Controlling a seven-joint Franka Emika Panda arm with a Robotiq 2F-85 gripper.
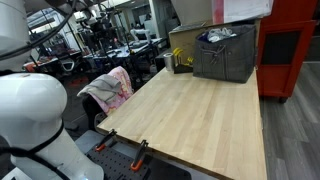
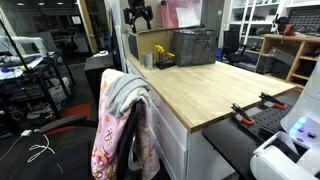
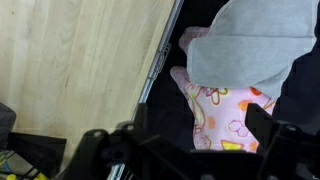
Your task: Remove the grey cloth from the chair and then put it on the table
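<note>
**A:** Start with the exterior views. Where is the thing we want?

**B:** In an exterior view the grey cloth (image 1: pixel 97 92) lies over the back of the chair (image 1: pixel 97 114). It sits on top of a pink flowered cloth (image 1: pixel 120 88), just beside the long edge of the table (image 1: pixel 190 110). A grey crate (image 1: pixel 225 52) stands at the table's far end, well apart from the chair.

**A:** And from the other side?

**B:** There the grey cloth (image 2: pixel 122 92) caps the top of the chair back, with its folds hanging down over the pink one. The gripper (image 2: pixel 138 13) hangs high above, well apart from both cloths.

**A:** What does the wrist view show?

**B:** It looks down on the grey cloth (image 3: pixel 250 45) at upper right, with the pink cloth below it and the table's edge to the left. The gripper (image 3: pixel 185 150) is dark and blurred at the bottom. Its jaws seem to stand wide apart with nothing between them.

**A:** So how should the grasp go?

**B:** I would come down over the grey hump at the top of the chair back and pinch only that upper layer. A deep bite would likely catch the pink cloth too. Then lift straight up until the hanging folds clear the chair, and only then carry it sideways over the table.
</note>
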